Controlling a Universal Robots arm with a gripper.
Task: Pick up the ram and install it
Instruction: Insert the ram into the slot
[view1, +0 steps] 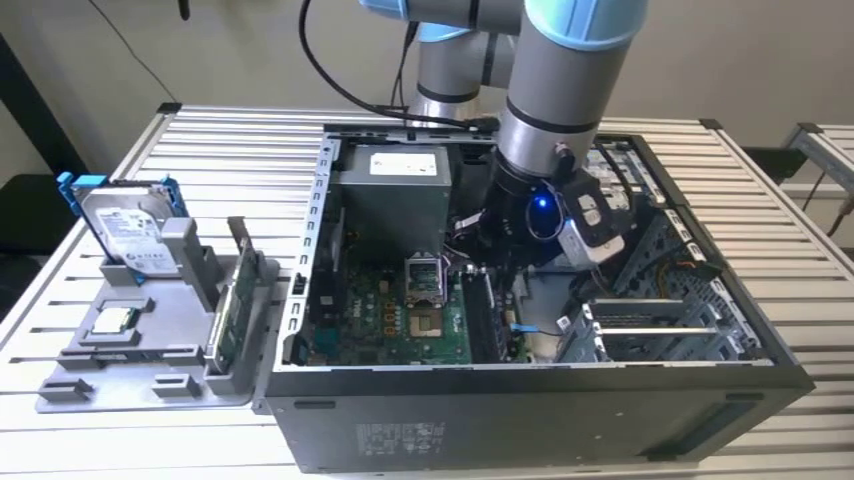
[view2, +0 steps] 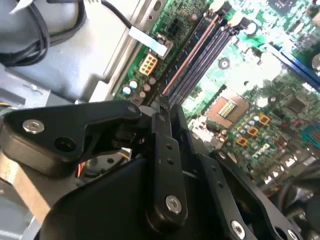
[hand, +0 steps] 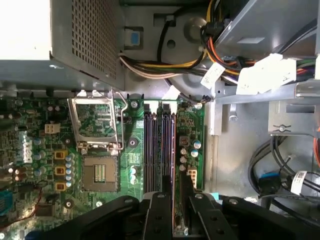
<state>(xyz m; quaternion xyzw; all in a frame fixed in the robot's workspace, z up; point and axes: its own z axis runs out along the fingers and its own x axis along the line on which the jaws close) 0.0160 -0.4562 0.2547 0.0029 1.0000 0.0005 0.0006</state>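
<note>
**Grey arm, pale blue caps**

The arm (view1: 561, 90) has silver-grey tubes, light blue joint covers and a black cable looping behind. A blue light glows at the wrist. The gripper (view2: 160, 107) is black, with silver screws in its links.

light: bright, even | glare: power supply (hand: 25, 30) blown white | blur: near hand (view2: 160, 107) soft

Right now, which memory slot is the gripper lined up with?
The gripper is over the outermost slot, by the board's edge and the white connector; the others lie nearer the processor socket.
</note>
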